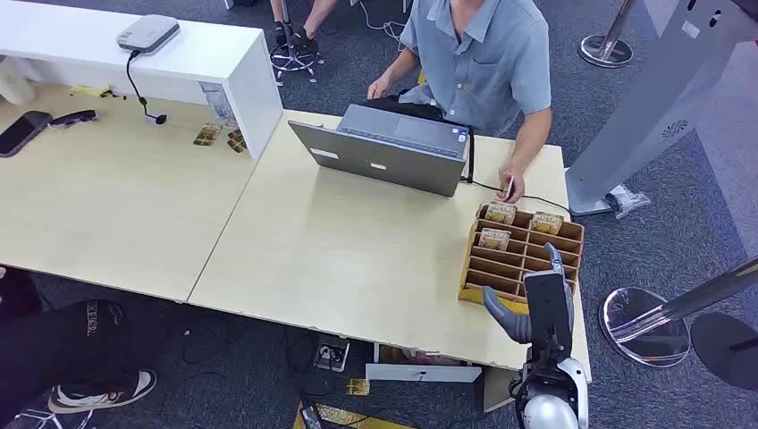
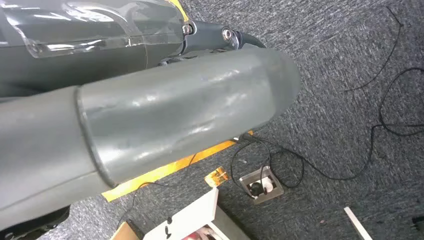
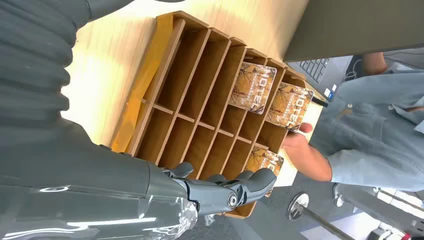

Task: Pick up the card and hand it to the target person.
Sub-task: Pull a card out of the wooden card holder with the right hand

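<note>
right hand (image 1: 547, 299) hovers over the near edge of the card rack (image 3: 150, 75), fingers loosely apart, holding nothing. i judge nothing's done yet: cards (image 1: 501, 213) sit untouched in the far slots, pickup and handover to the person (image 1: 487, 63) remain.

Two pale wood tables (image 1: 357, 259) pushed together. On the right one: open grey laptop (image 1: 389, 147) at far edge; wooden slotted card rack (image 1: 518, 255) at near right corner. On the left one: white raised counter (image 1: 179, 54) along far side, black phone (image 1: 22, 131) far left. Dark carpet floor (image 1: 652, 241) underneath.
</note>
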Tool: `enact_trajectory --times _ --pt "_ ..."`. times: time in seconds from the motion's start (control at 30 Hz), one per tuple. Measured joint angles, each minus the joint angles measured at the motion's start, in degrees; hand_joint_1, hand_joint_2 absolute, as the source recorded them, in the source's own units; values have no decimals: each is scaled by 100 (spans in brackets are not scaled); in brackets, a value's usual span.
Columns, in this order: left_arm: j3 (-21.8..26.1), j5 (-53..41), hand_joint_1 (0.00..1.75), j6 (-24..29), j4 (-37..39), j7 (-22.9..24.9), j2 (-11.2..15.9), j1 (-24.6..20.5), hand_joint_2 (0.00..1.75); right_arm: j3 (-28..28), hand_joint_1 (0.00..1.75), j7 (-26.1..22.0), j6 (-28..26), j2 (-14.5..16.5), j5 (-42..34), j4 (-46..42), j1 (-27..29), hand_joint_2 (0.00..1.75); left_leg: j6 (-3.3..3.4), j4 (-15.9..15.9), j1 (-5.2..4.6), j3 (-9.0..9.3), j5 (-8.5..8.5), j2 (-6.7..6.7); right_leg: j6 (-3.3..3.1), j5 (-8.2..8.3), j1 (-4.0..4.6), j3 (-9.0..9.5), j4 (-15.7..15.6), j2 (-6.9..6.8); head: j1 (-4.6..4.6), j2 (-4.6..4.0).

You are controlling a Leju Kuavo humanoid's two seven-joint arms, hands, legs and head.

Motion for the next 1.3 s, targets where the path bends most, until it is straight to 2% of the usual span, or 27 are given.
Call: enact_trajectory --times 0.13,0.27,0.4,0.6,0.9,1.3 --pt "-1 -75 0 2 0 28 0 0 0 -17 0 274 29 -20 280 -6 6 175 0 0 0 2 0 0 0 0 0 0 0 1 -1 0" --pt "-2 -174 0 4 0 88 -8 3 0 -102 0 954 354 -192 1359 -174 120 175 0 1 0 1 0 0 0 0 0 -1 -1 0 -1 0" --pt "-2 -234 0 -3 0 125 -14 5 0 -214 0 1305 748 -385 2108 -496 255 175 1 1 0 1 -1 3 0 0 0 -1 -1 4 1 0" --pt "-2 -291 0 -15 0 165 -15 4 0 -268 0 1448 1144 -564 2580 -797 283 175 1 0 0 2 -1 4 0 0 0 -1 -1 6 0 0" --pt "-4 -333 0 -27 0 167 -16 2 0 -242 0 1641 1600 -627 3215 -911 39 175 1 0 0 -1 0 4 0 0 0 0 0 5 -1 0" --pt "-7 -366 0 -140 0 204 35 -5 0 104 0 1891 2183 -616 4030 -739 -911 175 3 0 0 -4 2 0 0 1 0 1 1 -1 -1 0"
